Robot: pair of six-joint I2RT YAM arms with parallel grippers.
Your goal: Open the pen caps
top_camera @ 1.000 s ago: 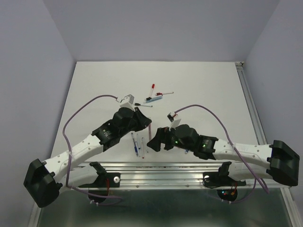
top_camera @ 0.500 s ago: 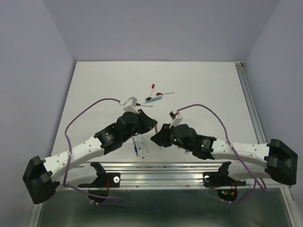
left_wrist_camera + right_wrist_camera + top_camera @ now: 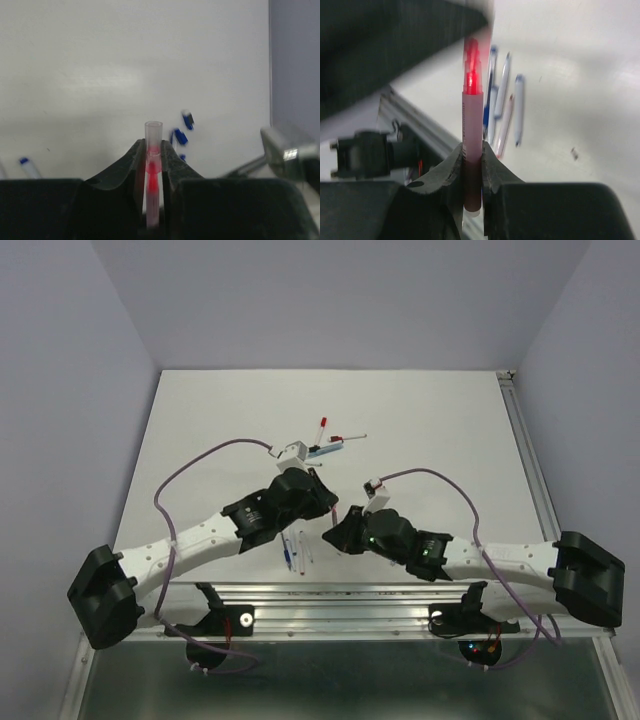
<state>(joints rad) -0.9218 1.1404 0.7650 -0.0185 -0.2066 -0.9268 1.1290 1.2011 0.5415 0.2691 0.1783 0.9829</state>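
1. Your left gripper (image 3: 152, 145) has its jaws pinched on a red-filled pen (image 3: 151, 175). The pen stands along the fingers, and its clear tube end pokes just past the fingertips.
2. Your right gripper (image 3: 471, 148) has its jaws pressed onto a pink pen barrel (image 3: 471, 125), gripping it near the plain end.
3. The red cap (image 3: 472, 62) sits on the other end of that barrel, outside the jaws. It is close to the dark body of the left gripper.
4. Both grippers are on one and the same pen.
5. From above, the two grippers meet almost tip to tip over the near middle of the table (image 3: 220, 420). The left one comes in from the left and the right one from the right.
6. At least two blue caps (image 3: 180, 136) lie loose on the table beyond the left fingertips. They look blurred in the left wrist view and cannot be made out from above.
7. A few loose pens (image 3: 292, 548) lie side by side on the table, just near and left of the grippers.
8. A second group, the far pens (image 3: 328, 443), lies further back near the middle of the table. One of them has a red end.
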